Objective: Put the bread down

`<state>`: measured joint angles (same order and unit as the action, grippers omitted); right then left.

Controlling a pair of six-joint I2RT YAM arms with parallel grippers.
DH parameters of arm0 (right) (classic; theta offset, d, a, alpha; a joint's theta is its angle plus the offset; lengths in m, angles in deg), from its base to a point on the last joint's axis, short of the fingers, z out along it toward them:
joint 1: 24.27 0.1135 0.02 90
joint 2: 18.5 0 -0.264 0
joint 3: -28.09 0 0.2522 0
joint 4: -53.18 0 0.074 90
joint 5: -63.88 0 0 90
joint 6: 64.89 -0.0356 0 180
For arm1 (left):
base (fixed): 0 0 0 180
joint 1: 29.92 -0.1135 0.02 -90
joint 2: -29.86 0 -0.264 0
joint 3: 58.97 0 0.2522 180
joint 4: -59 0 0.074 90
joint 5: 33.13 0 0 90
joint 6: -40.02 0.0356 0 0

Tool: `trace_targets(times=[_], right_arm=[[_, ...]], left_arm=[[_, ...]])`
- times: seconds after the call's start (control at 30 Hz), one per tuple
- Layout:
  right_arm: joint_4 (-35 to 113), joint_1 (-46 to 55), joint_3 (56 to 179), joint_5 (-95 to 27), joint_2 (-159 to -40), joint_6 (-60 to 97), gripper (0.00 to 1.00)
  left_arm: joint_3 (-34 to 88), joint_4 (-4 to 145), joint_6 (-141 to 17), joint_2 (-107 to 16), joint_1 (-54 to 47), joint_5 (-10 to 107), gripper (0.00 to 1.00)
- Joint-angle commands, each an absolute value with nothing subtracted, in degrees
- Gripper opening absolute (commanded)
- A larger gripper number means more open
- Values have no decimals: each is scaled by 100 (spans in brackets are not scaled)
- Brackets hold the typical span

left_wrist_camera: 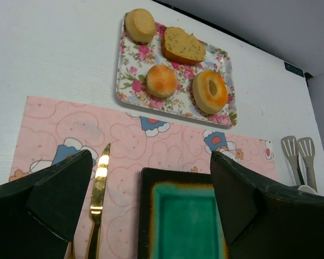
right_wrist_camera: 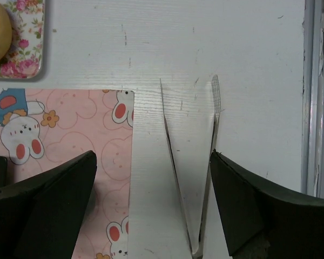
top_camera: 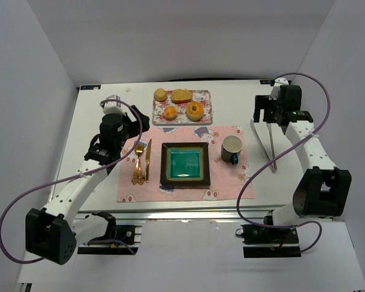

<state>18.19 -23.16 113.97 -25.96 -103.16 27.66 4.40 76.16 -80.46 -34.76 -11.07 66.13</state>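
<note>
Bolted at the near edge of the white table point(top_camera: 231, 103), both arms are reaching over a laid place setting. A pink placemat point(top_camera: 225, 182) printed with cartoon rabbits is lying just ahead of the bases. It is carrying a square dark-rimmed plate point(top_camera: 165, 164) with a teal centre. A gold knife point(top_camera: 148, 159) and a second gold utensil point(top_camera: 137, 163) are lying on the mat left of the plate, and a mug point(top_camera: 232, 148) is standing to its right.

The left gripper point(left_wrist_camera: 151, 159) is hanging released above the mat's left part, jaws spread wide and grasping nothing. The right gripper point(right_wrist_camera: 152, 157) is likewise hanging unclenched and empty. Metal tongs point(right_wrist_camera: 205, 178) are lying on the bare table beneath it, just right of the mat.

Beyond the mat, a floral tray point(left_wrist_camera: 120, 59) is holding four baked pieces. The bread point(left_wrist_camera: 162, 81), orange-golden with a darker glazed top, is sitting in the tray's near-left part. A ring doughnut point(left_wrist_camera: 209, 91) is sitting just beside it on the right. A paler bun point(left_wrist_camera: 140, 25) and a brown slice point(left_wrist_camera: 182, 46) are sitting behind them.

A small dark label point(left_wrist_camera: 292, 69) at the table's far edge is showing too small to read.
</note>
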Motion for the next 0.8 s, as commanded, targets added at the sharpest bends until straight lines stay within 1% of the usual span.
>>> trace_targets(times=[0.0,0.03,0.07,0.1,0.13,0.17,0.2,0.3,0.33,0.37,0.4,0.43,0.5,0.63,0.77], right_arm=[[1833,-2365,11191,-3041,-10120,3281,90],[1746,-2365,11182,-3252,-10120,3624,88],[1536,-2539,11164,-3419,-10138,4019,77],[1403,-2619,11155,-3630,-10164,4501,66],[1385,-2707,11138,-3754,-10173,4619,25],[1324,-2899,11120,-3833,-10190,4620,0],[1323,-3023,11111,-4034,-10191,4568,0],[1262,-3472,10954,-4798,-10042,4708,0],[1270,-3516,10866,-4844,-9998,4935,21],[1322,-3525,10665,-4827,-9980,5033,54],[1323,-3525,10585,-4645,-10014,5077,76],[1306,-3525,10514,-4495,-10067,5121,88],[1619,-3525,10156,-4074,-10164,5157,89],[2471,-3525,9523,-3387,-10032,5008,89],[2536,-3525,9468,-2990,-10348,4796,89]], left_arm=[[139,7549,-8258,-3027,-1164,6918,98],[103,7549,-8285,-3000,-1164,6935,98],[76,7557,-8302,-2982,-1172,6935,92],[58,7549,-8302,-3000,-1181,6918,83],[58,7549,-8294,-3008,-1190,6857,66],[67,7575,-8294,-3035,-1199,6839,17],[85,7601,-8302,-3070,-1199,6847,0],[41,7566,-8311,-3061,-1216,6786,0],[23,7566,-8302,-3061,-1216,6786,0],[32,7636,-8285,-3061,-1216,6769,28],[32,7680,-8276,-3070,-1225,6768,47],[15,7706,-8267,-3053,-1217,6760,63],[-64,7724,-8267,-3018,-1225,6733,82],[-267,7715,-8329,-2886,-1225,6698,87],[-293,7803,-8355,-2868,-1225,6698,87]])
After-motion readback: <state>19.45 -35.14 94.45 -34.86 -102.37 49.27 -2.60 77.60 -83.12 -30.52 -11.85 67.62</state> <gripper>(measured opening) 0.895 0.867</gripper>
